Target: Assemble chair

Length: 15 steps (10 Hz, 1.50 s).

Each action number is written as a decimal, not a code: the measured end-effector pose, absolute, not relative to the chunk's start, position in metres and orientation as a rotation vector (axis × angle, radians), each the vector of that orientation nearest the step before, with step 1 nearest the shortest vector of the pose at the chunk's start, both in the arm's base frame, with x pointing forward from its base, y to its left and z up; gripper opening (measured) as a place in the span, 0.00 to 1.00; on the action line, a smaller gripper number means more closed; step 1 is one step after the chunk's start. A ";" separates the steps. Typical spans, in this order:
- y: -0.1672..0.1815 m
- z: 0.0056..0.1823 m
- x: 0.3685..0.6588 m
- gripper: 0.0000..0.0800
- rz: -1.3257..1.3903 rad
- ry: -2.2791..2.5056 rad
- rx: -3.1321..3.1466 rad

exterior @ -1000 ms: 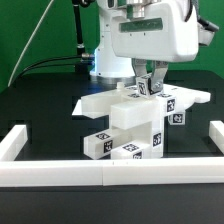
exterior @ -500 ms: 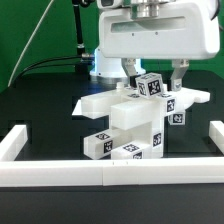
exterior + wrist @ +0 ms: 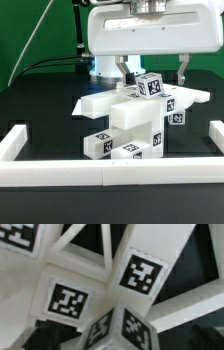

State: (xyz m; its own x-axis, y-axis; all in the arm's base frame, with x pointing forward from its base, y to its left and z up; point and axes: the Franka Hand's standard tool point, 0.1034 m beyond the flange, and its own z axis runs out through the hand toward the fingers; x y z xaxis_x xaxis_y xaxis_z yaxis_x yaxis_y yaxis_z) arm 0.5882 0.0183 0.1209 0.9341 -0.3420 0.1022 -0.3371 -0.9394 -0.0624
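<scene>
Desk is black, with a low white rail along its front edge. Mid-desk, just behind that rail, stands the part-built chair. Above hangs the gripper, jaws spread wide, holding nothing, either side of the small tagged block topping the stack.

Chair: one stack of joined white pieces, standing on the counter.
Small block on top of the stack: one.
Tags on the chair in the exterior view: at least six can be counted; some are too small to tell apart.
Tags in the wrist view: five, among them the one at the middle.
Fingers: two.
Border rail: one, with three stretches in view.
</scene>
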 end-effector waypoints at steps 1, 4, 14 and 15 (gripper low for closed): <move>0.017 0.122 0.583 0.81 -0.125 0.395 -3.064; 0.021 0.124 0.580 0.81 -0.008 0.084 -3.076; 0.003 0.118 0.596 0.49 -0.157 -0.425 -3.105; 0.003 0.118 0.596 0.35 -0.157 -0.405 -3.106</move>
State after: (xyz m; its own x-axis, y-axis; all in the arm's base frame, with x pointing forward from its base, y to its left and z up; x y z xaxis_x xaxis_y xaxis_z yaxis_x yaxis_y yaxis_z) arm 0.5959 0.0032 0.1181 0.9616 0.2557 0.0998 0.2563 -0.9666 0.0079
